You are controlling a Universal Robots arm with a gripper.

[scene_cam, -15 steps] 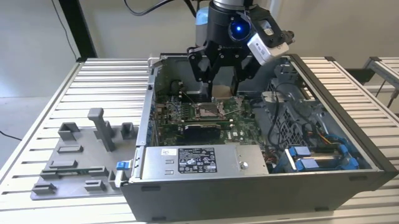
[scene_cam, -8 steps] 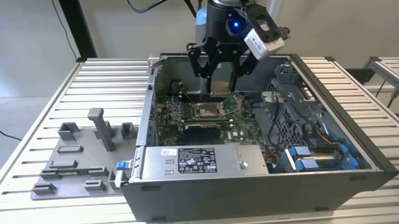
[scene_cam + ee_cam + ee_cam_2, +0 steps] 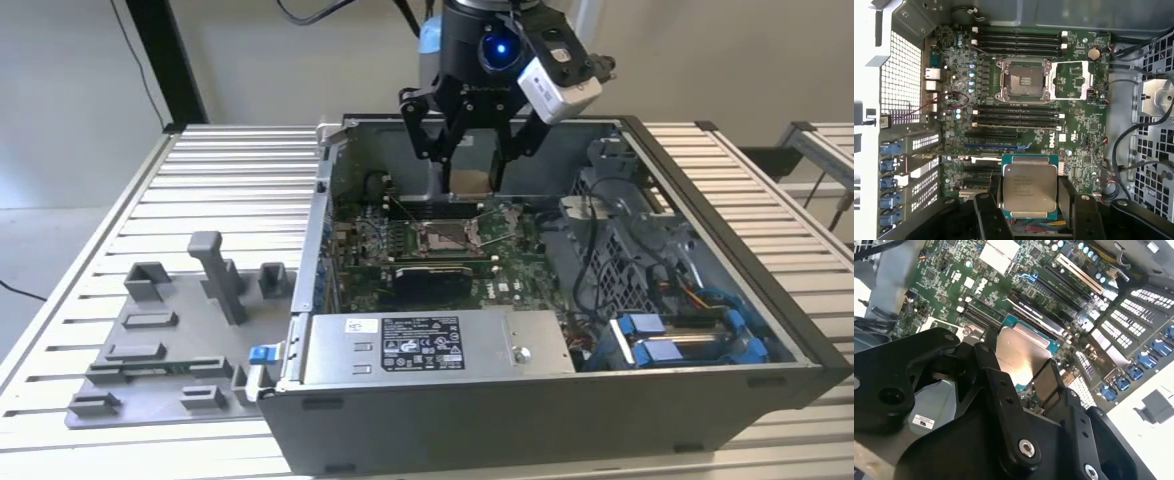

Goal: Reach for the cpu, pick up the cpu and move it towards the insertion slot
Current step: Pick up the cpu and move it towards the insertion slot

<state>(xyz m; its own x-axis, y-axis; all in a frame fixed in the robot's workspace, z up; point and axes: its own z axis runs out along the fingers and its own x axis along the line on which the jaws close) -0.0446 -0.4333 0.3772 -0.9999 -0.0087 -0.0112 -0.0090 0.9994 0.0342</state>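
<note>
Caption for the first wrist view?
Gripper holds the cpu above the motherboard, short of the open insertion slot.

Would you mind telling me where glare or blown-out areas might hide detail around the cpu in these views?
In the second wrist view, a bright reflection washes out part of the cpu lid; the corner beyond the case is blown out white. In the first wrist view, the cpu is evenly lit between the gripper fingers. In the exterior view, the insertion slot is dim but readable.
</note>
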